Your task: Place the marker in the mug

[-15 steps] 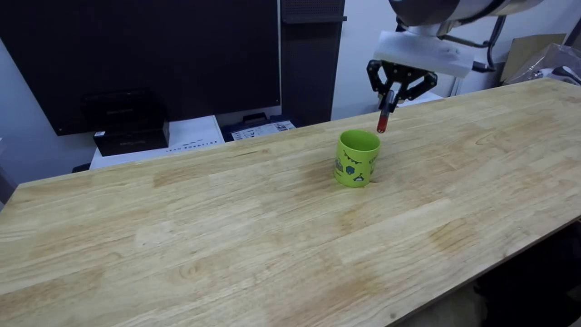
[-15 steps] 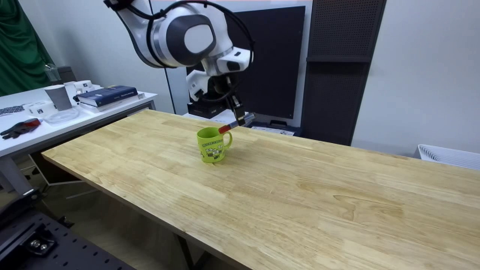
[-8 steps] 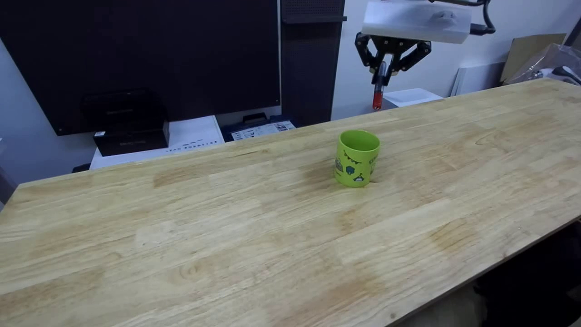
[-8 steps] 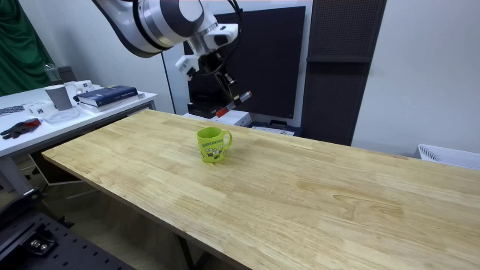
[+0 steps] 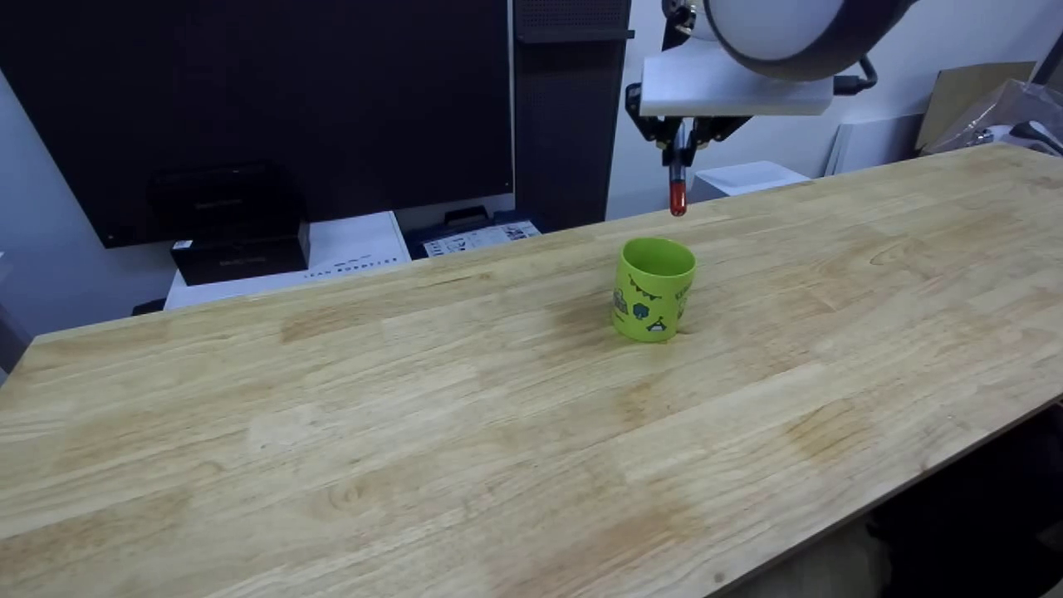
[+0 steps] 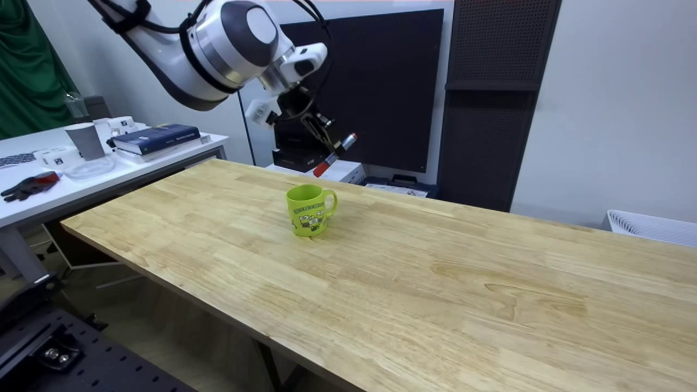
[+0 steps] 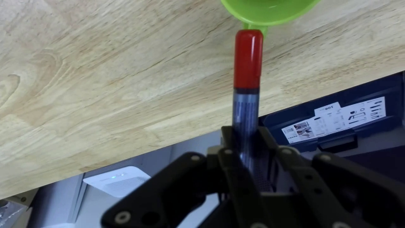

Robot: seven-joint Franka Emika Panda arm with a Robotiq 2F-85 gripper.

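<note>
Nearest in the wrist view, the gripper (image 7: 246,134) pinches the marker (image 7: 246,85) by its barrel in mid-air, red end toward but apart from the lime-green mug (image 7: 272,15), which stands on the wooden table (image 7: 126,79), a dark blue case (image 7: 335,118) beyond.

Pale walls (image 6: 615,109) behind a long wooden table (image 6: 463,294)
In an exterior view, a green curtain (image 6: 27,87) hangs at the upper left and a white table (image 6: 71,188) stands by the left edge; a black board (image 6: 403,98) shows upper middle, beside a tall perforated panel (image 6: 501,49); dim floor (image 6: 158,310) lies lower left.
</note>
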